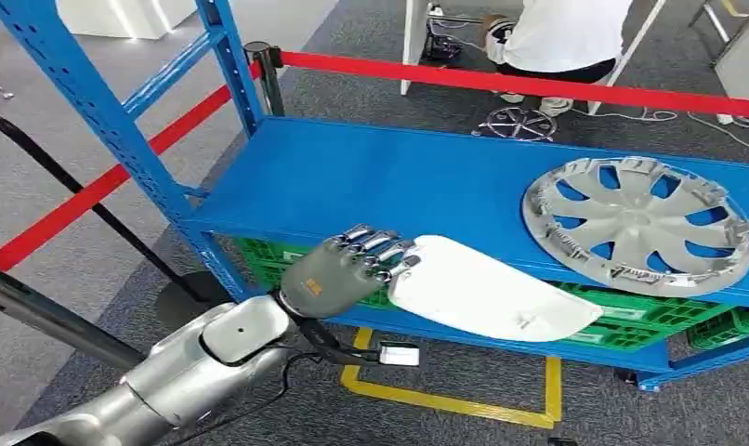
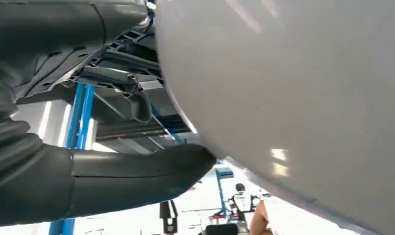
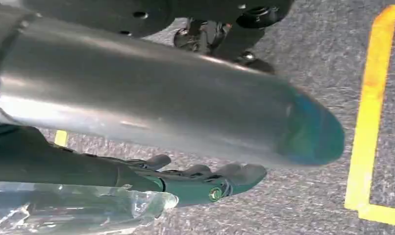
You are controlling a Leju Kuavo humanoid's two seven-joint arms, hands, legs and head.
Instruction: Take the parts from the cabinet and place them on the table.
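My left hand (image 1: 348, 269) grips the near end of a white, flat, rounded plastic part (image 1: 487, 293) at the front edge of the blue cabinet shelf (image 1: 371, 177). The part juts out over that edge. In the left wrist view the white part (image 2: 293, 98) looms close, with the thumb (image 2: 136, 171) pressed under it. A silver wheel cover (image 1: 638, 223) lies flat on the right of the shelf. My right hand (image 3: 200, 181) hangs above the grey carpet, its fingers stretched out and holding nothing.
Green crates (image 1: 631, 321) sit under the shelf. A blue upright post (image 1: 101, 111) stands at the left. Red barrier tape (image 1: 501, 82) runs behind the cabinet, and a person in white (image 1: 561, 37) is beyond it. Yellow tape (image 1: 445, 400) marks the floor.
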